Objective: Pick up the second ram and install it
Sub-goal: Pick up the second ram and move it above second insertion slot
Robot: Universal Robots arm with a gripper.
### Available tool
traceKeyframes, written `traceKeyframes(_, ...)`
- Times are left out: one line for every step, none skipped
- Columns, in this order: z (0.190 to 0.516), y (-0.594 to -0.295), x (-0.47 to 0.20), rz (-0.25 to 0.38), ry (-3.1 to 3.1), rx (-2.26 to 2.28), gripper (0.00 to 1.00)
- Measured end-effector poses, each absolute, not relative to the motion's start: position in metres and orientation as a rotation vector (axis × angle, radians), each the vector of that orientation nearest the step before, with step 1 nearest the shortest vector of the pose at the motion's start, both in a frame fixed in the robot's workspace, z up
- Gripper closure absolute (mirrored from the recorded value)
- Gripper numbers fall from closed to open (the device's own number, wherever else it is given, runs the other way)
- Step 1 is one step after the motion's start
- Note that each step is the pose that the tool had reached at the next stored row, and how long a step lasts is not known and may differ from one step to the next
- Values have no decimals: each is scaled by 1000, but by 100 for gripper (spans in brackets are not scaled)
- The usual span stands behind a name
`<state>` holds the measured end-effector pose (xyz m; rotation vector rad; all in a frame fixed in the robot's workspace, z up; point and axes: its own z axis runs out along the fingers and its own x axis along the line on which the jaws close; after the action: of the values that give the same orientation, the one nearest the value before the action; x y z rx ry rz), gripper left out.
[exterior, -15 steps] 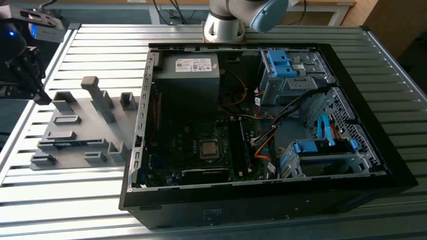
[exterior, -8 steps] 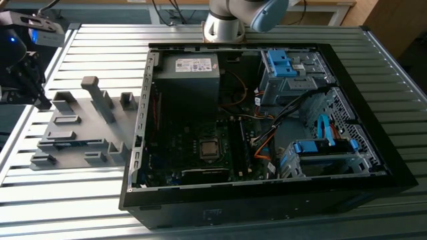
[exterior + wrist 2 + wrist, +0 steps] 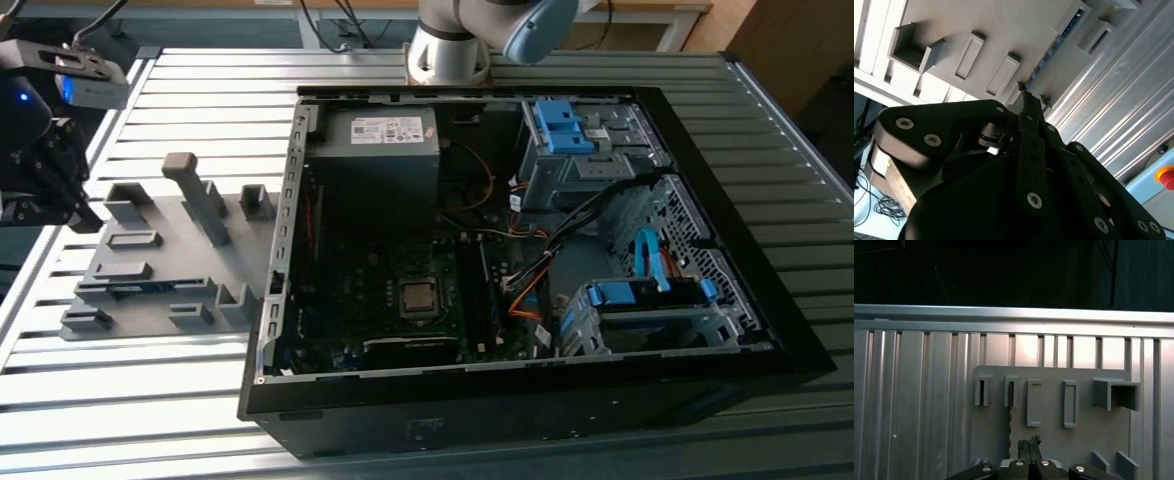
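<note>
The second ram is a slim blue-green stick standing on edge in a slot of the grey holder plate, at the exterior view's left. In the second wrist view the ram runs between two holder blocks, just past the fingertips. In the first wrist view the ram appears edge-on as a thin dark line. My gripper hovers above the plate's outer edge, apart from the ram. In both wrist views the gripper has its black fingers closed together with nothing between them.
An open computer case lies on the slatted metal table, to the exterior view's right of the holder plate, with the motherboard and blue drive clips inside. Several grey holder blocks rise from the plate. The arm's base stands behind the case.
</note>
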<state>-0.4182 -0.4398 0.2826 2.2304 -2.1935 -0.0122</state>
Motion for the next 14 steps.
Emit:
traceKeyframes(282, -441, -418, -11, -2191, 2232, 89)
traceKeyframes(281, -441, -418, -10, -2189, 2233, 89)
traceKeyframes(280, -442, -418, -9, -2187, 2235, 89)
traceKeyframes(278, -442, -418, -8, -2185, 2237, 84)
traceKeyframes(277, -442, -418, -8, -2185, 2237, 84)
traceKeyframes(275, -442, -418, -7, -2185, 2238, 84)
traceKeyframes(274, -443, -418, -5, -2185, 2238, 76)
traceKeyframes(273, -443, -418, -3, -2185, 2239, 76)
traceKeyframes(271, -443, -418, -1, -2186, 2239, 76)
traceKeyframes(269, -443, -418, 1, -2187, 2240, 76)
traceKeyframes(267, -443, -418, 2, -2187, 2240, 76)
traceKeyframes(266, -443, -418, 4, -2188, 2241, 75)
traceKeyframes(264, -443, -418, 5, -2188, 2241, 75)
traceKeyframes(264, -443, -418, 8, -2188, 2240, 75)
